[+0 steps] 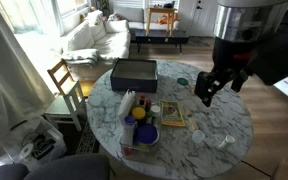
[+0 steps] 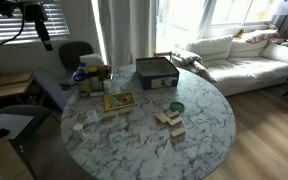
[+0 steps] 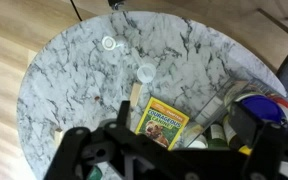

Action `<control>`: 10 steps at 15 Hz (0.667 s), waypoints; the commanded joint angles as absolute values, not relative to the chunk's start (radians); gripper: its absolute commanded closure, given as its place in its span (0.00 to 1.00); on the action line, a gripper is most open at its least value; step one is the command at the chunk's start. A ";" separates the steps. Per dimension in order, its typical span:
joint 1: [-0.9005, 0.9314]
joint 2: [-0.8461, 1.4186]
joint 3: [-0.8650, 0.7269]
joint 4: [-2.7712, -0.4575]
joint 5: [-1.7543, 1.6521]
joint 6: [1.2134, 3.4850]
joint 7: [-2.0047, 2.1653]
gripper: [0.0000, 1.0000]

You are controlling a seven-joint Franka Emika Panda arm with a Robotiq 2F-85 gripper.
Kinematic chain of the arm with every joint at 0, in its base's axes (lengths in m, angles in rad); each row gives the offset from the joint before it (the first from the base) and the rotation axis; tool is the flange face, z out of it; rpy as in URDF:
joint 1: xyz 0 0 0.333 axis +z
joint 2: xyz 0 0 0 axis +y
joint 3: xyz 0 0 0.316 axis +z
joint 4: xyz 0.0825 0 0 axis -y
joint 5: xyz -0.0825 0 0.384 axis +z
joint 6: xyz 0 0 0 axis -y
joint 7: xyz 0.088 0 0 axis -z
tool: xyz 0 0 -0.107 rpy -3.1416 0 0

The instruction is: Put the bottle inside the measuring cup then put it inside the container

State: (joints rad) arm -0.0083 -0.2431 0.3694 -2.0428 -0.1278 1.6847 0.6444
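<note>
The black box container (image 1: 134,72) stands at the table's far side, and it shows in both exterior views (image 2: 156,72). A cluster of bottles (image 1: 131,103) and a clear bin (image 1: 144,134) stands next to it; the cluster also shows in an exterior view (image 2: 94,78). In the wrist view a small bottle (image 3: 216,128) lies beside a blue-topped cup (image 3: 259,108) at the lower right. My gripper (image 1: 206,88) hangs high above the table, open and empty, well clear of the cluster. Its fingers (image 3: 169,160) frame the bottom of the wrist view.
A yellow book (image 3: 162,125) lies beside the cluster. Wooden blocks (image 2: 169,120) and a green disc (image 2: 176,107) sit mid-table. Two small clear containers stand on the marble. A chair (image 1: 64,80) and a sofa (image 1: 96,38) stand beyond the table.
</note>
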 commanded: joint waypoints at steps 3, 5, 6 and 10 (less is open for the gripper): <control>0.041 -0.238 0.325 -2.041 -0.138 1.682 0.654 0.00; 0.032 -0.214 0.314 -2.031 -0.122 1.663 0.682 0.00; 0.019 -0.188 0.293 -2.029 -0.105 1.641 0.727 0.00; -0.009 -0.139 0.188 -2.142 -0.095 1.731 0.785 0.00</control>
